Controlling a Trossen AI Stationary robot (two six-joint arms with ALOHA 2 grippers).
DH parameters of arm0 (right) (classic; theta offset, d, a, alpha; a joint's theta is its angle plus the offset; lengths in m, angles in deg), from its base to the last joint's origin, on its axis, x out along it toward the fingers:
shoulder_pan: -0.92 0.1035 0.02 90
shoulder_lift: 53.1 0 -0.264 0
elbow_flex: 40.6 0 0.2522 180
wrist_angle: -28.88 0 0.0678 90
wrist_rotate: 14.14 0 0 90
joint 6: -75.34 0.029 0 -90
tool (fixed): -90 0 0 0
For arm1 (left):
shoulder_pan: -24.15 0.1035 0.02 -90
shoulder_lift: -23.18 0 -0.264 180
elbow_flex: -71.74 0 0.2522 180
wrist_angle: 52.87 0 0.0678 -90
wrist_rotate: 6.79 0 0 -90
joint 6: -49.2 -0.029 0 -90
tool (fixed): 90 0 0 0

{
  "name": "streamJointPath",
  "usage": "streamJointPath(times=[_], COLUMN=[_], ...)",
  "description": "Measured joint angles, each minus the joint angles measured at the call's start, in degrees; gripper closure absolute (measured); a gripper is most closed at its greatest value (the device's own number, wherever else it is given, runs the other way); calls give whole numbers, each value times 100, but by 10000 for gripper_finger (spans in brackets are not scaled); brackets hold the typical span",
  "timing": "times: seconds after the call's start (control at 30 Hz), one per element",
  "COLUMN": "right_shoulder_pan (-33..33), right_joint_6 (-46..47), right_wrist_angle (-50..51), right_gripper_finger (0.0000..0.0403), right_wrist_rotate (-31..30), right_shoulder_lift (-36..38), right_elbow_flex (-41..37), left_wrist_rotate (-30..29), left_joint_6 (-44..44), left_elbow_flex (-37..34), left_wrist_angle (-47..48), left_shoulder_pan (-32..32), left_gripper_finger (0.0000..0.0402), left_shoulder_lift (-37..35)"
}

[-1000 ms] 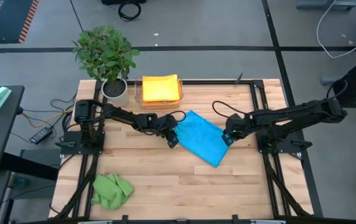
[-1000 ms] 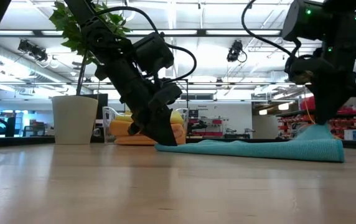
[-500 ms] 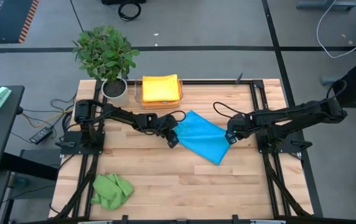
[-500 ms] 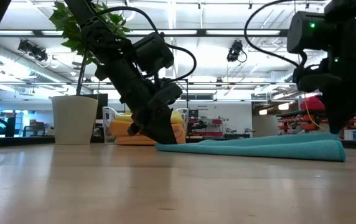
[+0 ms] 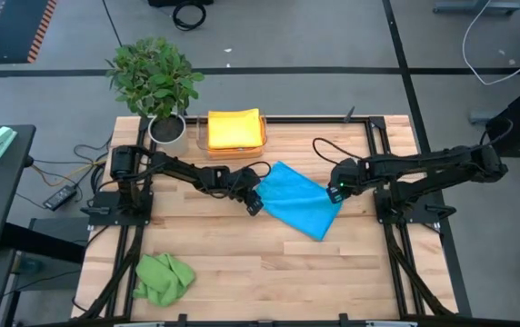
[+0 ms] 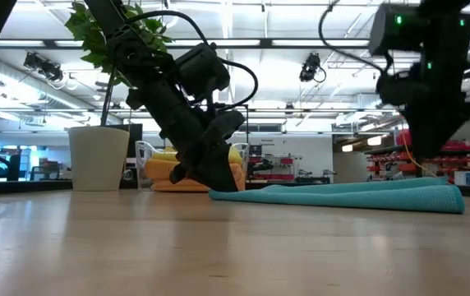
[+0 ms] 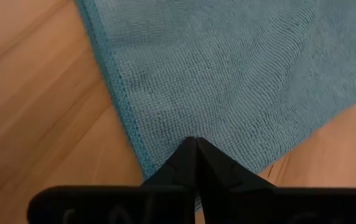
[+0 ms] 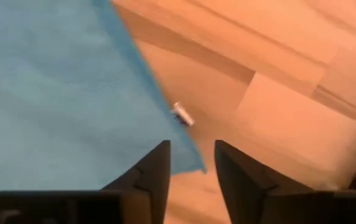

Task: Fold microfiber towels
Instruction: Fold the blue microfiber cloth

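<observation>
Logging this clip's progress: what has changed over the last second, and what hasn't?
The right gripper has let go of the blue towel and lifted off its right corner, fingers now open; the raised corner has dropped flat. The left gripper stays shut on the towel's left corner. The green towel, the yellow stack and the plant have not moved.

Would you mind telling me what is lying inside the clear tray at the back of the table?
The clear tray holds folded towels: a yellow towel on top, with an orange towel showing beneath its edge. Anything lower in the stack is covered, so the full count cannot be seen.
</observation>
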Motion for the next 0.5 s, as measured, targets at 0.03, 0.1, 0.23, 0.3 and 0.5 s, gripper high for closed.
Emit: streamJointPath(times=[0.03, 0.1, 0.23, 0.3, 0.5], right_shoulder_pan=[39, 250, 1450, 2045, 2941], right_joint_6=[3, 223, 1097, 1520, 2246], right_wrist_angle=[146, 285, -797, -1499, -2116], right_gripper_finger=[269, 250, 239, 249, 355], right_wrist_rotate=[27, 132, 248, 201, -129], right_shoulder_lift=[0, 0, -41, -162, -872], right_elbow_flex=[151, 384, 371, 180, 42], left_wrist_rotate=[2, -10, -54, -42, -79], left_joint_6=[94, 417, 1330, 1561, 1545], left_elbow_flex=[0, 0, 0, -2, -7], left_wrist_angle=[-2, -8, -146, -256, -361], left_shoulder_pan=[0, -7, -127, -233, -470], left_gripper_finger=[382, 376, 375, 381, 396], left_shoulder_lift=[0, 0, 8, 13, 17])
